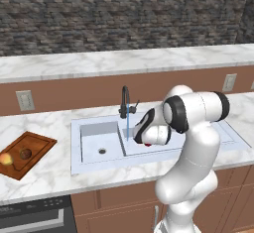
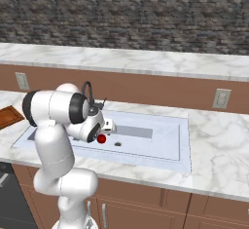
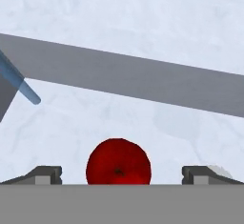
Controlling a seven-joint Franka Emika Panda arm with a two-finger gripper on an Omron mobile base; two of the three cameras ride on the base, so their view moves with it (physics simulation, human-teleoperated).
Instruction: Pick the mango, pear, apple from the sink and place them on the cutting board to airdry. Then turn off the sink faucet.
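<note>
Your tool (image 3: pixel 122 174) hangs low in the right basin of the sink (image 1: pixel 94 162) with its fingers (image 3: pixel 44 174) spread wide, and the apple (image 3: pixel 118 163) sits between them on the white basin floor, not pinched; from the hand view you can tell that neither finger touches it. In the right base view you see the apple (image 2: pixel 101 138) just under the hand, near the round drain (image 2: pixel 117 144) of that basin. A thin blue stream of water (image 1: pixel 128 124) runs down from the sink faucet (image 1: pixel 124 101), which stands at the back rim between the two basins, and the stream passes just left of your tool. Look further left along the marble table (image 1: pixel 44 177) and you find the cutting board (image 1: pixel 37 145), well apart from the sink. The pear (image 1: pixel 26 153) lies on the board, and the mango (image 1: pixel 6 158) rests beside it at the board's left edge. Behind the table, a brown backsplash carries a wall outlet (image 1: pixel 25 100) on the left and another outlet (image 1: pixel 229 82) on the right.
</note>
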